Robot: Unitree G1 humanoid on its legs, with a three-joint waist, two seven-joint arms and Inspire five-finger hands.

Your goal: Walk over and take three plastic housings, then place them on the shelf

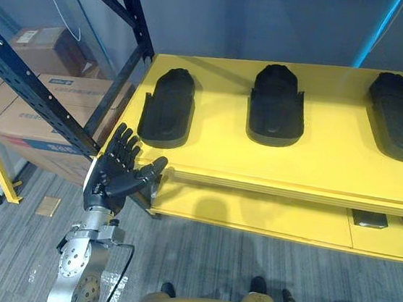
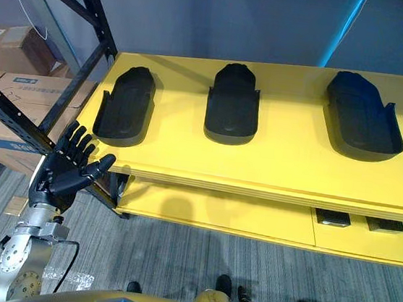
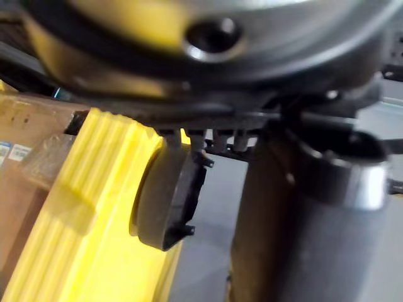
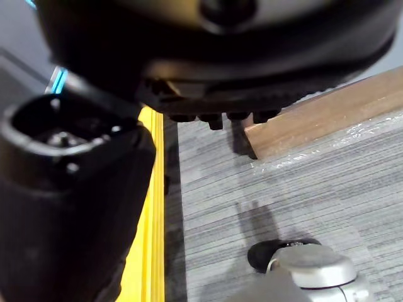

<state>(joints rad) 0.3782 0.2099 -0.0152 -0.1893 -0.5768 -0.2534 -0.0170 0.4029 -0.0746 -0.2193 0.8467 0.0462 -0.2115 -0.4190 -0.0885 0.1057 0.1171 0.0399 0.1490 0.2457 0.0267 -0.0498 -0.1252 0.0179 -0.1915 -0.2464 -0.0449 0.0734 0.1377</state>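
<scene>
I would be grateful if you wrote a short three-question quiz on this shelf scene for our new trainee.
1. Multiple choice: in the right eye view, how many black plastic housings lie wholly in view on the yellow shelf? A one; B three; C six.
2. True or false: the left hand grips a housing.
3. Fill in: the cardboard boxes stand on the robot's ____ of the shelf.
Key: 1 B; 2 false, the hand is open and holds nothing; 3 left.

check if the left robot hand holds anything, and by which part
Nothing: the left robot hand is open and empty by the yellow shelf's front edge; the black plastic housings lie on it untouched.
</scene>
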